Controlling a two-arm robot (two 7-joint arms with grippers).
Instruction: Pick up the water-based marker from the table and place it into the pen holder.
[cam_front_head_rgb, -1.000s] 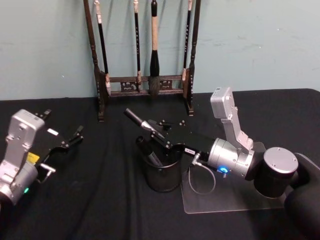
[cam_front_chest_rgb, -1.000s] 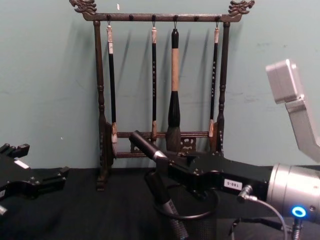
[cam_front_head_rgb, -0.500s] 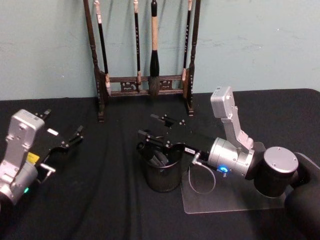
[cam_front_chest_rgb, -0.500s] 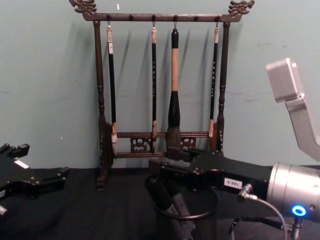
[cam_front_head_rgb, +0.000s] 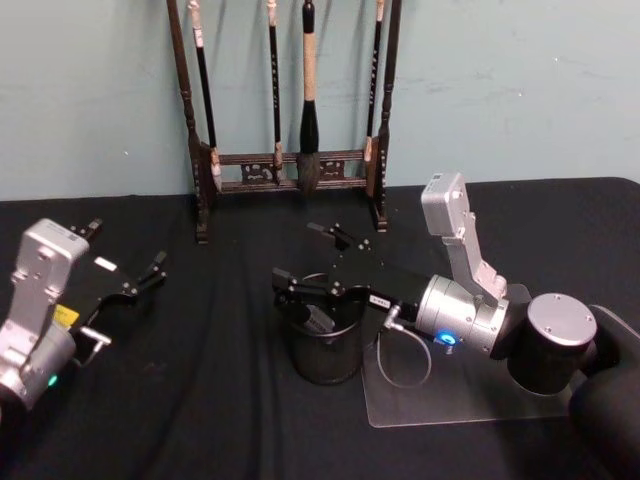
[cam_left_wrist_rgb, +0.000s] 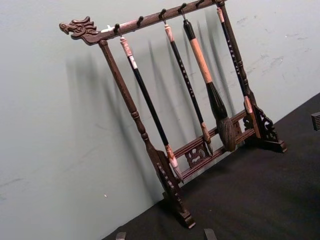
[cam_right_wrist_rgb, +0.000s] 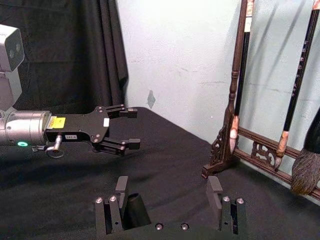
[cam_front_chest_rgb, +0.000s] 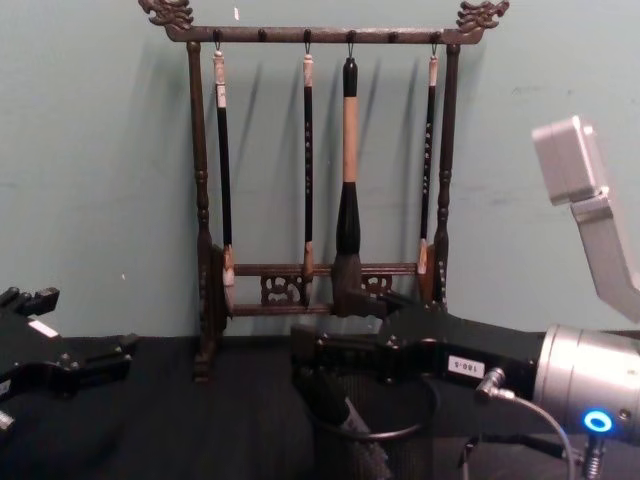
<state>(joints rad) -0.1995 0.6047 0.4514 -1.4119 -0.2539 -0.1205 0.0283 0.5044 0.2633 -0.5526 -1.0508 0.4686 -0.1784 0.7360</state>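
Note:
The pen holder (cam_front_head_rgb: 325, 352), a black mesh cup, stands at the table's middle. The dark water-based marker (cam_front_head_rgb: 318, 318) leans inside it, its top end just past the rim. My right gripper (cam_front_head_rgb: 312, 258) hovers open right over the cup, one finger on each side of the rim, holding nothing. The chest view shows the marker (cam_front_chest_rgb: 336, 406) slanting down into the pen holder (cam_front_chest_rgb: 400, 442) below the right gripper (cam_front_chest_rgb: 340, 332). In the right wrist view the marker's end (cam_right_wrist_rgb: 135, 210) sits by one finger of the open right gripper (cam_right_wrist_rgb: 167, 188). My left gripper (cam_front_head_rgb: 125, 252) rests open at the far left.
A tall wooden brush rack (cam_front_head_rgb: 290, 160) with hanging brushes stands behind the cup against the wall. A clear plastic sheet (cam_front_head_rgb: 460, 405) lies under my right arm. The left gripper (cam_right_wrist_rgb: 120, 129) is well apart from the cup. Bare black cloth lies between the two arms.
The right gripper opened and let go of the marker. The marker, held tilted above the cup a second ago, slid down into the pen holder. The left arm stayed still.

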